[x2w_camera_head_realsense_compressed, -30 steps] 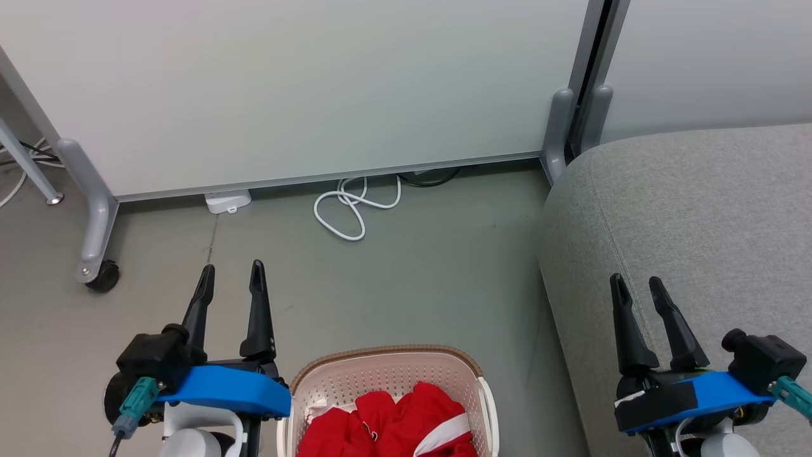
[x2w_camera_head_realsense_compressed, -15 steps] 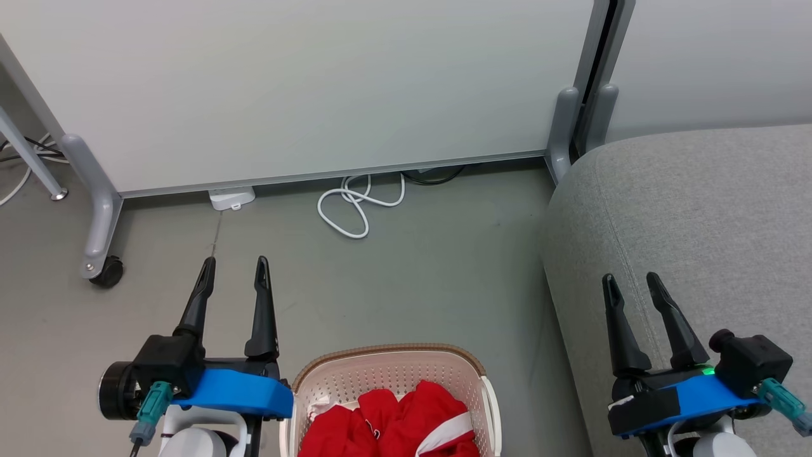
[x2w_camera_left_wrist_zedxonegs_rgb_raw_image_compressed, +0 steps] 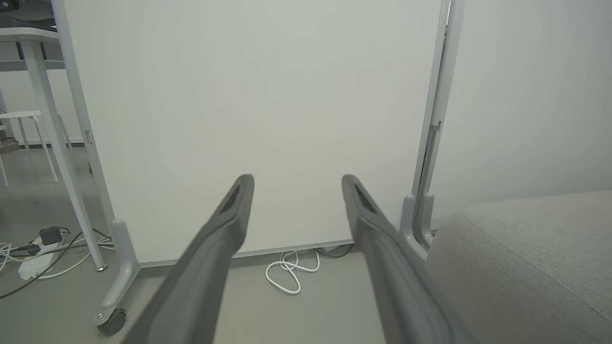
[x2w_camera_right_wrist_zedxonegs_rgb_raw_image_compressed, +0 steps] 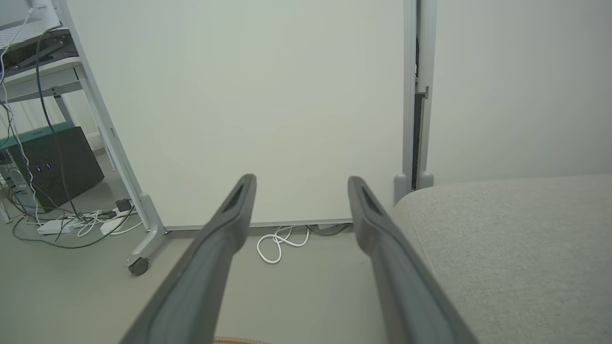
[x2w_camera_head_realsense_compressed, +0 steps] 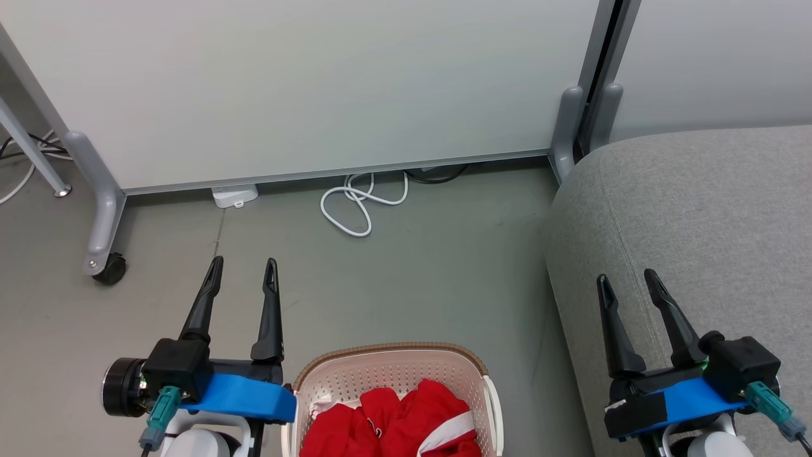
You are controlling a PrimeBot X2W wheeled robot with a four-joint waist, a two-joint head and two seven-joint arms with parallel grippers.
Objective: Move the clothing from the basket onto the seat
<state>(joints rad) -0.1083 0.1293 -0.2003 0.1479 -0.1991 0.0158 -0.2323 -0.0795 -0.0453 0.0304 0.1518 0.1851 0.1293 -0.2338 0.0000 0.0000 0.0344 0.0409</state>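
**Since the earlier picture:** the head view has been shifted slightly, and the left gripper (x2w_camera_head_realsense_compressed: 244, 261) has been rolled at the wrist, its fingers carried a little toward frame centre.

**Detail:** The left gripper is held at lower left, its fingers spread with nothing between them. The right gripper (x2w_camera_head_realsense_compressed: 625, 276) is held at lower right over the edge of the seat (x2w_camera_head_realsense_compressed: 698, 209), likewise spread and empty. The clothing (x2w_camera_head_realsense_compressed: 399, 425) is heaped in the basket (x2w_camera_head_realsense_compressed: 393, 349) at bottom centre, between the arms. The step in hand is judged to be the first reach, not yet begun. One claw is best lowered inside the brown rim and closed on a bunched ridge of red fabric — not a single edge. The fabric is then best lifted until the trailing cloth clears the basket wall.
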